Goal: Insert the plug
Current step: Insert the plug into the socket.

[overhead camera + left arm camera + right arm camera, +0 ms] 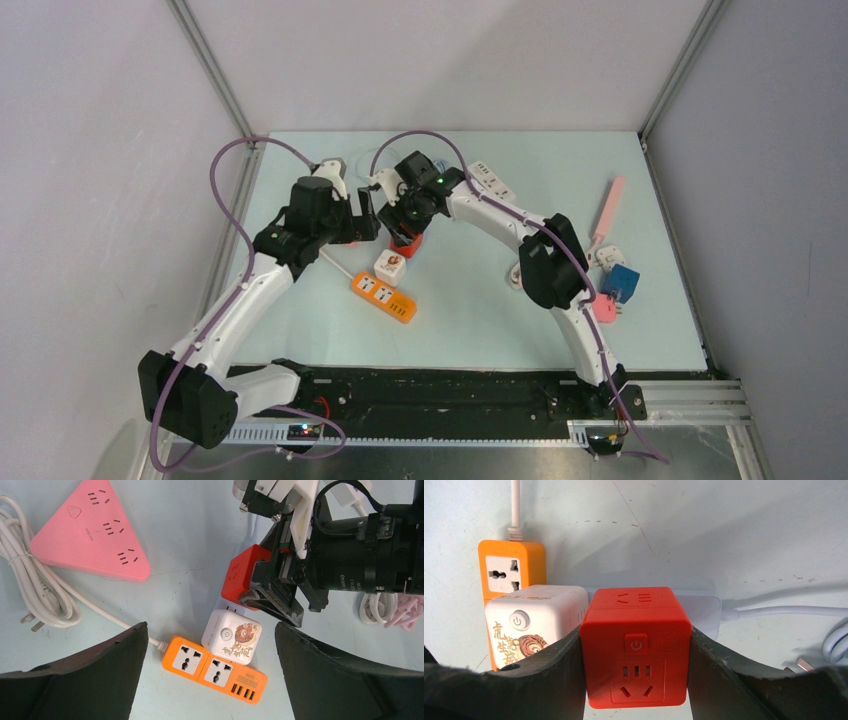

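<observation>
The right gripper (636,640) holds the red cube plug (636,645) between its fingers (559,680), one pad pressed flat against each side of the cube. The cube sits upright with its power button and a three-slot socket facing the right wrist camera. It is in the middle of the table (480,320), toward the far side, between the two arms. Directly behind and under it lies a white socket block (705,611), whose white lead (774,611) runs off to one side. Whether the cube's prongs are seated in that block cannot be told.

Just beside the red cube, on its near side, stands a white cube adapter (231,636) with a round button and a tiger picture. It sits against the long side of the orange power strip (215,667), which has two universal sockets and a row of USB ports showing.

The left gripper (366,218) hovers above this group with its fingers (90,680) spread wide and holding nothing. The orange strip and the white cube lie in the gap between them. Left of it lie a pink triangular power strip (92,530) and a coiled white cable (35,590) with bare plug prongs.

At the right edge of the table, well apart from the arms, lie a long pink strip (608,210) and a blue cube (621,282).
</observation>
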Tool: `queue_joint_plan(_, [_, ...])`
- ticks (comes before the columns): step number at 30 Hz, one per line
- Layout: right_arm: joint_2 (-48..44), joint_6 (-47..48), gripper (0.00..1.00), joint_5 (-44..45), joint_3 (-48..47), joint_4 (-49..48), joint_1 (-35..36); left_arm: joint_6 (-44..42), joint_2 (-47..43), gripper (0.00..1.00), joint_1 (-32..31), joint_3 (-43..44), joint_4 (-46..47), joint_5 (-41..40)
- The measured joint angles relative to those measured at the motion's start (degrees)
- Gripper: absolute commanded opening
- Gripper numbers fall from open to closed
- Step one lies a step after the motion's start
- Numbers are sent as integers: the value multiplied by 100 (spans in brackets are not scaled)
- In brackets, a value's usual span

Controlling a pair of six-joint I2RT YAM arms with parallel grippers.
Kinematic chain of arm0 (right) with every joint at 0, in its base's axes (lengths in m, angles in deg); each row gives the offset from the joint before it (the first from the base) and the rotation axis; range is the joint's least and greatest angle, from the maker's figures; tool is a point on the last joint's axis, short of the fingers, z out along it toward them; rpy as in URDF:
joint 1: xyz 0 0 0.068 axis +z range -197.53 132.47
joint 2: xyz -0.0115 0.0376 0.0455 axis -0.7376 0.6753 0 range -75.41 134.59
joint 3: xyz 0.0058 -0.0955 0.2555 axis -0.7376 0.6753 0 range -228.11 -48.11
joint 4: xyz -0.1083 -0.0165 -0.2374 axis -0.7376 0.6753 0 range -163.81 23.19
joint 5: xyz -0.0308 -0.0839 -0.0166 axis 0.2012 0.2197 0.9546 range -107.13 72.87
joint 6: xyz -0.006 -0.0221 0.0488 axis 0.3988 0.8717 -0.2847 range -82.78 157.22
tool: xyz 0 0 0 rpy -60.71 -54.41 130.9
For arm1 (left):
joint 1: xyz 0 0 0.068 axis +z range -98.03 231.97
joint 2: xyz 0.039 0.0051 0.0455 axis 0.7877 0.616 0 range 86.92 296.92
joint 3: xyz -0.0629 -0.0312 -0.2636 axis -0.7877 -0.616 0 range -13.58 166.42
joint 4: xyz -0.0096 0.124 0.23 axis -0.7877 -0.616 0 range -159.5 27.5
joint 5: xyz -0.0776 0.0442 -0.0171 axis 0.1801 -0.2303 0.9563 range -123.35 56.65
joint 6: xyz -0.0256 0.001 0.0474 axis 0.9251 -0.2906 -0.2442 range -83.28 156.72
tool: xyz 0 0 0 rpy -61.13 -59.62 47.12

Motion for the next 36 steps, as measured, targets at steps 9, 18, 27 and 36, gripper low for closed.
queue_joint_plan(9, [-4, -48, 0, -55, 11, -22, -15, 2, 0, 100, 0, -2, 2, -2])
queue_joint_plan(18, [-57, -175, 0, -256, 133, -85, -129, 4, 0, 100, 0, -44, 7, -4])
queue_joint_plan(27, [-131, -173, 0, -282, 313, -162, -155, 4, -22, 100, 0, -57, 7, -7])
queue_joint_plan(36, [-144, -116, 0, -109, 389, -306, -26, 7, -31, 99, 0, -57, 7, -35])
